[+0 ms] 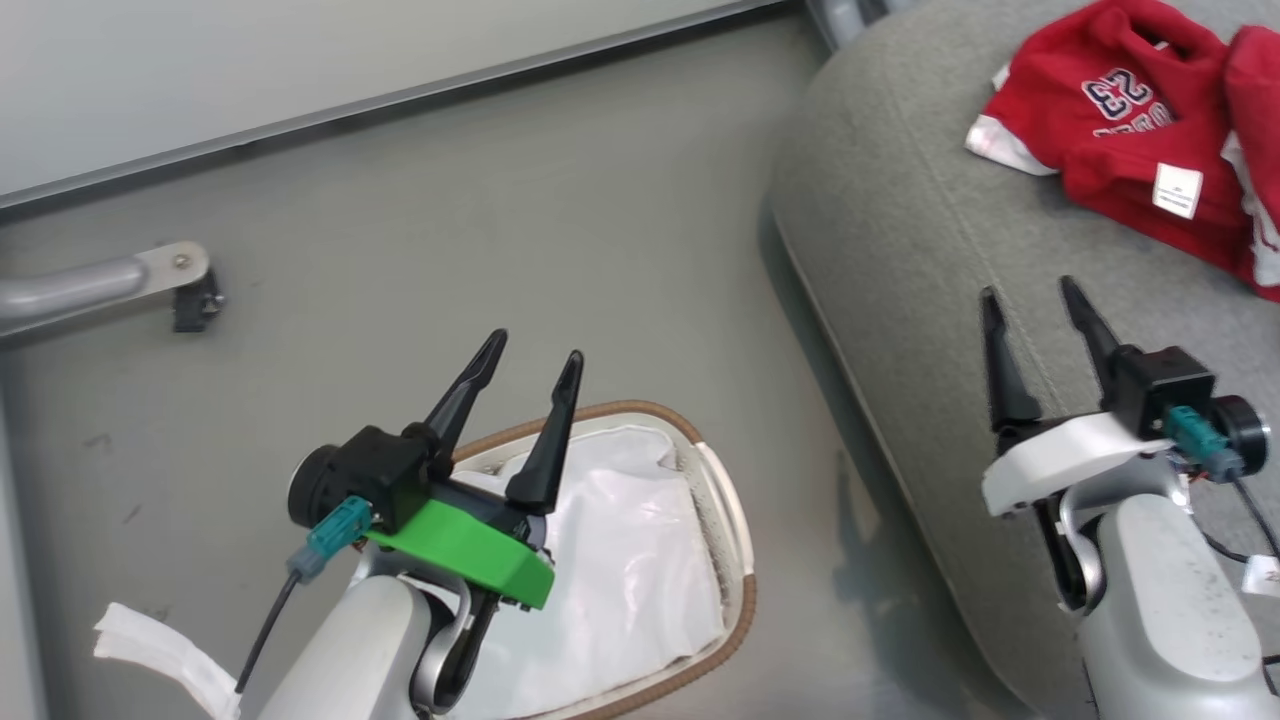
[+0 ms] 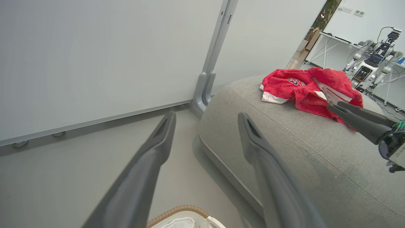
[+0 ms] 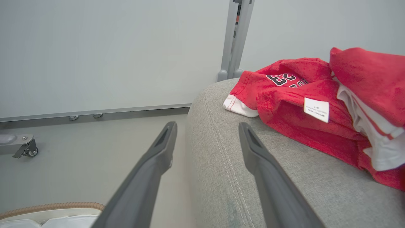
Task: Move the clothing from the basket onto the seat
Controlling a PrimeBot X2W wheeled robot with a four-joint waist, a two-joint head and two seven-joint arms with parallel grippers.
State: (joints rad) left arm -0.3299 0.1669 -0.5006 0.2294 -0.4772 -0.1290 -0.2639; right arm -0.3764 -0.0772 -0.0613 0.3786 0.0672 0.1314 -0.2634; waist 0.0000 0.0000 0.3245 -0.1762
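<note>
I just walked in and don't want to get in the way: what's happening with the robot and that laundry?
The red sports clothing with white trim and the number 23 lies heaped on the large light grey fabric seat. The oval white plastic basket with a brown rim stands on the floor beside it; its visible inside holds just a white fabric liner. The robot's left gripper hangs open above the basket, its right gripper open over the seat's edge, both empty.

The left gripper [image 1: 536, 345] has long black fingers [image 1: 547, 450] on a bright green mount [image 1: 460, 545]; the right gripper [image 1: 1029, 287] has a white one. Both have teal plugs [image 1: 338, 530] and pale grey forearms [image 1: 1170, 610].
</note>
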